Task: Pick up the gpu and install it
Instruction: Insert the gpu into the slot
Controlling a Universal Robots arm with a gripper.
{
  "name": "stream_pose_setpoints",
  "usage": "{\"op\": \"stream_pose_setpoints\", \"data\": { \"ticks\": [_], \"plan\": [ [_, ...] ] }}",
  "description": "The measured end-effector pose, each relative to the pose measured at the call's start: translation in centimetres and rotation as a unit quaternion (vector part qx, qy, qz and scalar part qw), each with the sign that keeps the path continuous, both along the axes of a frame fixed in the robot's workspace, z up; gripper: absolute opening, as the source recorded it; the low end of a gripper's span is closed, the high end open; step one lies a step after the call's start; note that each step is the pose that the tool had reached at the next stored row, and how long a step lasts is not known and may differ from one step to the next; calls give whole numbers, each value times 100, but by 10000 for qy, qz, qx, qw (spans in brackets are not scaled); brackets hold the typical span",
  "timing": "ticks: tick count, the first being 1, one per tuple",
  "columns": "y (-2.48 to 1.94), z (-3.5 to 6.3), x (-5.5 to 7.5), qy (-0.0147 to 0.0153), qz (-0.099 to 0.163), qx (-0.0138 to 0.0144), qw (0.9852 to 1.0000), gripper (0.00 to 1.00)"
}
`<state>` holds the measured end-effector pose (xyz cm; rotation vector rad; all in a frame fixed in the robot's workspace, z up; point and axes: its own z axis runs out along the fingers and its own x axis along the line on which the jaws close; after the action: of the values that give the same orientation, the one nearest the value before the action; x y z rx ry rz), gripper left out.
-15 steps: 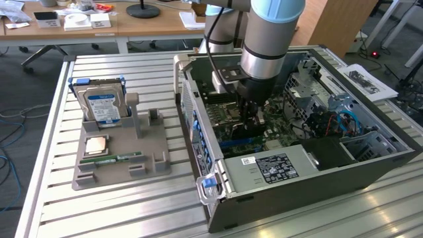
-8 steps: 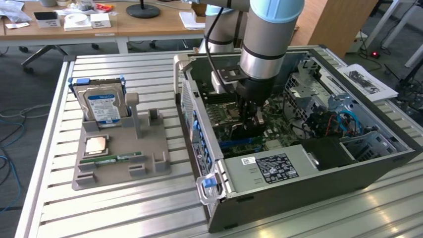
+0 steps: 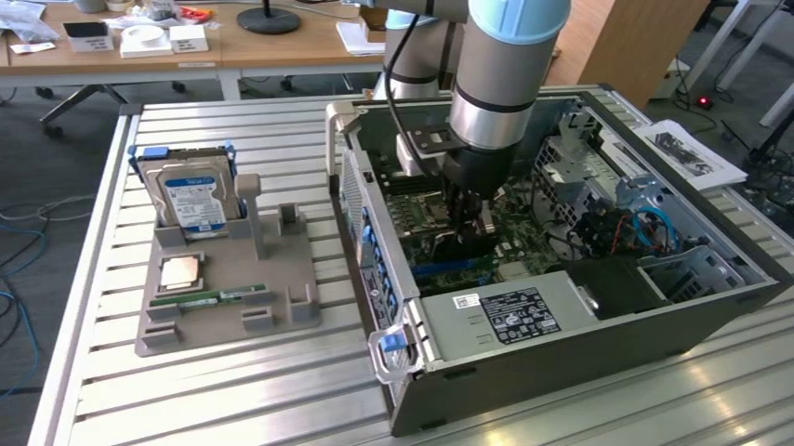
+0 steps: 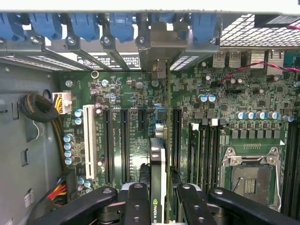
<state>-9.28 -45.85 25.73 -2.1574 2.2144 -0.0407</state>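
Observation:
My gripper (image 3: 469,234) reaches down into the open computer case (image 3: 372,232), just over the motherboard (image 4: 234,93). Its black fingers (image 4: 137,201) are shut on the gpu (image 4: 158,164), which I see edge-on: a thin green board with a dark face and a small green logo near the fingers. The card stands upright over the long black expansion slots (image 4: 124,140). Its far end reaches the silver bracket (image 4: 157,56) at the case's rear slot openings under the blue latches (image 4: 122,26). Whether the card's edge sits in a slot I cannot tell.
Toward the exterior view's left, a grey holder (image 3: 230,307) on the slatted table carries a hard drive with a blue label (image 3: 192,195), a CPU (image 3: 182,271) and a RAM stick (image 3: 211,298). Inside the case are the power supply (image 3: 515,316), cable bundles (image 4: 40,108) and the empty CPU socket (image 4: 248,178).

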Motion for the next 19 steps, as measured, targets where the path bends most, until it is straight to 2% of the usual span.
{"op": "stream_pose_setpoints", "data": {
  "ticks": [19],
  "plan": [
    [0, -53, 0, 0, -4, 0, 10000, 27]
  ]
}}
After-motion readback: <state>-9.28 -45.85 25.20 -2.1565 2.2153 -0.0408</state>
